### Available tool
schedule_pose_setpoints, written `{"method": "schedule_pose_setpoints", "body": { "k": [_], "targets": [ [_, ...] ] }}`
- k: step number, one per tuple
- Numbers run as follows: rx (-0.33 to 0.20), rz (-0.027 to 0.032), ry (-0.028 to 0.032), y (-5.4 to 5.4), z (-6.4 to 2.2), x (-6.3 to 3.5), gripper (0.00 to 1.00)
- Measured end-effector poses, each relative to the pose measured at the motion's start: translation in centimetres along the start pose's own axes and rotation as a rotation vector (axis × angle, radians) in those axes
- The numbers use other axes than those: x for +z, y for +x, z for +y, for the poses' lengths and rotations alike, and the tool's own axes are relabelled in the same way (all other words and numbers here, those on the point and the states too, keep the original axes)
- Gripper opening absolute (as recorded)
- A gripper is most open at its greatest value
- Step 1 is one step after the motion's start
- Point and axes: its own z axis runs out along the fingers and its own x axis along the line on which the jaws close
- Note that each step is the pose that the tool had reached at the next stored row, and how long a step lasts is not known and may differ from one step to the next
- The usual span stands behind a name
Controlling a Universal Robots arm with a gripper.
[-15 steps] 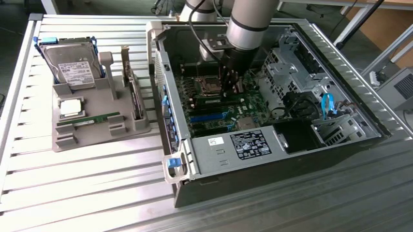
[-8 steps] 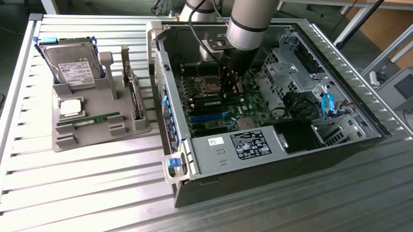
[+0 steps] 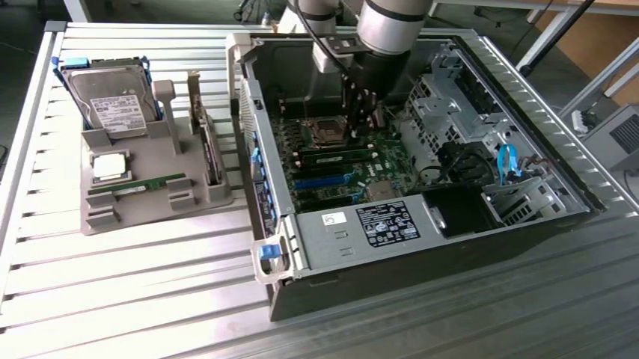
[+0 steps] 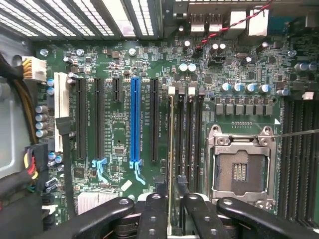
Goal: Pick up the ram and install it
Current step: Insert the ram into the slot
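The arm is seen reaching down into the open computer case (image 3: 559, 172) on the slatted table (image 3: 130, 299), with the pincer (image 3: 361, 112) low over the motherboard (image 4: 124, 129). In the wrist view the pincer (image 4: 172, 196) is open above the ram (image 4: 172, 149), which is presented edge-on as a thin line between the fingers (image 4: 155, 209) and runs along the memory slots (image 4: 187, 134) just beside the empty processor socket (image 4: 241, 169). In the exterior view a green stick is seen lying across the board just beside the pincer, but whether it is the same one cannot be told. It is judged that the seating step is in hand. For this to be done well, the stick should be kept upright and parallel to its slot, the notch matched, and pressure applied evenly along its length so that neither end is tilted. A spare green stick (image 3: 135, 187) is left on the grey holder (image 3: 150, 213), near the hard drive (image 3: 112, 97).
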Motion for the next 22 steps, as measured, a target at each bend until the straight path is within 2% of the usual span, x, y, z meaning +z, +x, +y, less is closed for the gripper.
{"method": "schedule_pose_setpoints", "body": {
  "k": [1,2,3,4,5,11,13,16,18,22],
  "targets": [
    [0.0,0.0025,0.0,-0.1,-0.01,-0.28,0.2],
    [0.0,0.0055,-0.0002,-0.1,-0.01,-0.53,0.12],
    [0.0,0.0066,-0.0002,-0.1,-0.01,-0.7,0.09],
    [0.0,0.0091,-0.0003,-0.1,-0.01,-1.13,0.09],
    [0.0,0.009,-0.0006,-0.1,-0.21,-1.2,0.09],
    [-0.002,0.0084,-0.0329,0.0,-5.37,-1.19,0.09],
    [-0.003,0.0082,-0.0419,0.1,-6.9,-1.19,0.09],
    [-0.003,0.0083,-0.0449,0.1,-7.86,-1.31,0.09],
    [-0.003,0.0081,-0.0449,0.1,-7.91,-1.72,0.09],
    [-0.003,0.0083,-0.0449,0.1,-7.91,-1.73,0.09]
  ]
}}
